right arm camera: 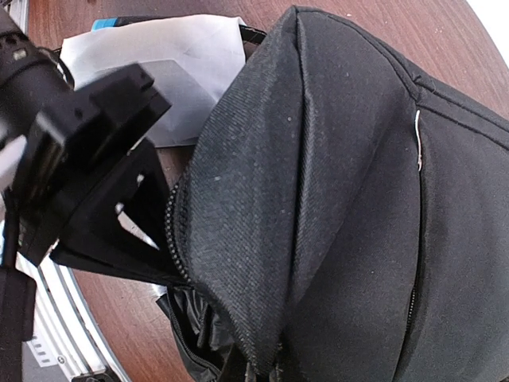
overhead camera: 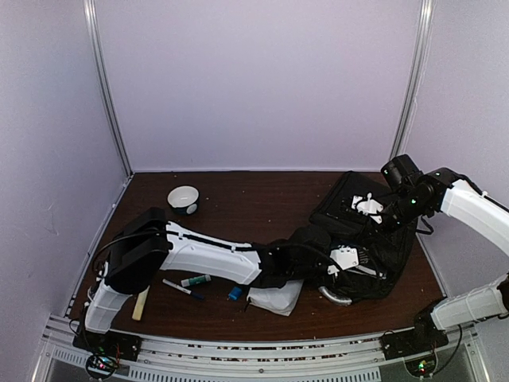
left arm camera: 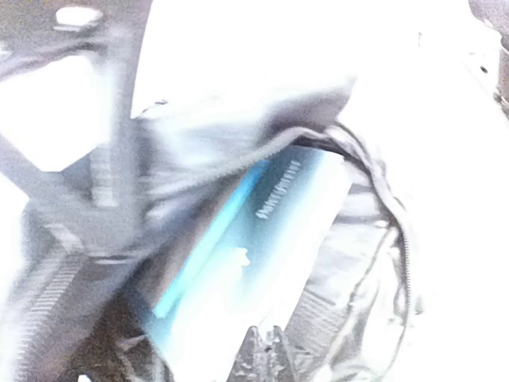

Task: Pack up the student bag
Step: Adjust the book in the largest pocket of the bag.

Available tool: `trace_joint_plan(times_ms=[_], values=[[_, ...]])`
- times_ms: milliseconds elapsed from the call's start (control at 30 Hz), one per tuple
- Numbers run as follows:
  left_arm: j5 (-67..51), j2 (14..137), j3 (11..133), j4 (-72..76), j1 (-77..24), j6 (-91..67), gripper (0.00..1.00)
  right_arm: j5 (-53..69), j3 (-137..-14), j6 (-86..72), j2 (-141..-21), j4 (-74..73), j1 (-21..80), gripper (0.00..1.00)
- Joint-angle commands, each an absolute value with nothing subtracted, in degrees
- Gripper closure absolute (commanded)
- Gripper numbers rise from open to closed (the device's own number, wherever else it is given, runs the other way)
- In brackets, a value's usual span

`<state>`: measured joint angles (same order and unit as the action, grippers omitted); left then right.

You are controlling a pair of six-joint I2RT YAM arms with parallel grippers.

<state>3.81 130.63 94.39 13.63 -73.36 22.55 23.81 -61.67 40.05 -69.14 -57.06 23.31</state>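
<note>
While its jaws are closed with nothing visibly between them, the left gripper (left arm camera: 262, 358) sits at the mouth of the student bag (overhead camera: 394, 247), which lies at centre right of the top view. Just beyond its tips, in the blurred wrist view, a flat teal book or box (left arm camera: 254, 247) lies inside the opening, so at least one item looks packed. The right gripper (right arm camera: 261, 372), at the bottom of its own frame, is clamped on a fold of the bag's black fabric, apparently propping the mouth up. Seemingly left to pack, at lower left of the top view, are a white pouch (overhead camera: 274, 298) beside the bag, a small blue item (overhead camera: 235, 293), a green-capped marker (overhead camera: 196, 280), a pen (overhead camera: 181, 288) and a wooden stick (overhead camera: 141, 302). A white bowl (overhead camera: 183, 197) stands further up. The zipper (right arm camera: 176, 231) is undone.
</note>
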Motion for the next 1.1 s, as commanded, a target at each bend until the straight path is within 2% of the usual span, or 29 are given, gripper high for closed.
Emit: trace_joint_plan(times_ms=[0,167,400,533,667,833,967,1067], values=[[2.9,135.2,97.5,10.8,-73.8,21.6,1.0,27.6,-63.9,39.2,-68.4,-55.1,23.2,1.0],[6.0,141.3,105.8,8.9,-73.7,22.8,1.0,28.1,-64.5,38.9,-68.1,-55.4,23.3,1.0],[11.5,154.4,127.6,2.3,-73.0,21.8,1.0,31.5,-62.4,39.1,-65.8,-55.7,23.4,1.0],[11.8,157.1,131.0,2.4,-72.1,21.8,1.0,31.4,-62.7,38.9,-65.6,-56.0,23.4,1.0],[9.7,152.1,124.5,1.6,-72.4,21.9,1.0,29.1,-61.7,37.6,-66.5,-54.6,23.2,1.0],[5.0,136.4,102.3,11.2,-73.9,23.9,1.0,29.7,-62.5,36.9,-69.5,-52.3,21.1,1.0],[4.9,129.2,93.6,11.1,-74.7,22.4,0.79,30.5,-63.1,36.6,-71.5,-49.4,18.1,1.0],[3.5,125.0,90.7,5.8,-75.1,19.5,0.72,31.2,-61.7,36.4,-71.9,-47.0,16.0,1.0]])
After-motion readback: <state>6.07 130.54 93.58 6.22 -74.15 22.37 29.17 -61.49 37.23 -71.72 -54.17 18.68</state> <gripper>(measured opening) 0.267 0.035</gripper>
